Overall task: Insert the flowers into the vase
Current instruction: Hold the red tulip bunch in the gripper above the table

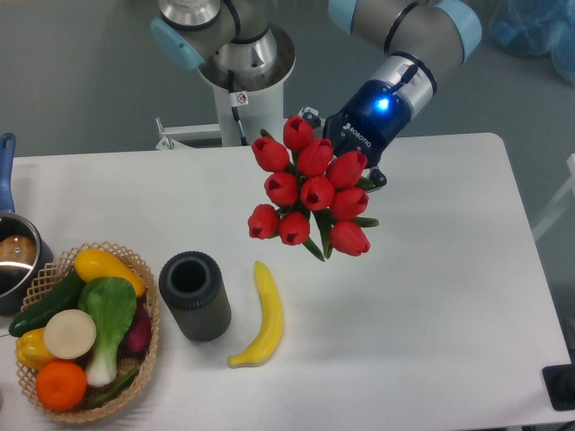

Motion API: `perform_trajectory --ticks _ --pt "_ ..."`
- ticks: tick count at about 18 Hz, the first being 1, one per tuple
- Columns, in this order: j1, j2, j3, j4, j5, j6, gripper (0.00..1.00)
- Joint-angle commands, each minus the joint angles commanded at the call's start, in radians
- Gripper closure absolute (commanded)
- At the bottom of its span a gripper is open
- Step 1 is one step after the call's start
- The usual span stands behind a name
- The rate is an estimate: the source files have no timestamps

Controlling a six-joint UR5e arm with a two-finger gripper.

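We cannot see the pincer point(358, 171) fingers behind the flowers point(310, 190), a bunch of glossy red buds held in the air over the white table point(431, 269). The ribbed dark vase point(195, 295) stands upright beside a smooth curved banana point(260, 318).

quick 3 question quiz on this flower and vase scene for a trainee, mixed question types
1. True or false: the flowers are already standing in the vase.
2. Multiple choice: what lies on the table just right of the vase? A) a banana B) a carrot C) a spoon
3. Fill in: the orange sits in the ____.

Key
1. False. The bunch is up at the gripper, above the table and right of the vase, whose mouth is open.
2. A, the banana.
3. Wicker basket, at the table's left edge.
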Motion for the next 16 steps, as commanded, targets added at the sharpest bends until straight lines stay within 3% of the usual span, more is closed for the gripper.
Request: perform_trajectory --ticks 16 --pt "-0.006 -0.002 0.009 0.002 -0.017 -0.021 0.7"
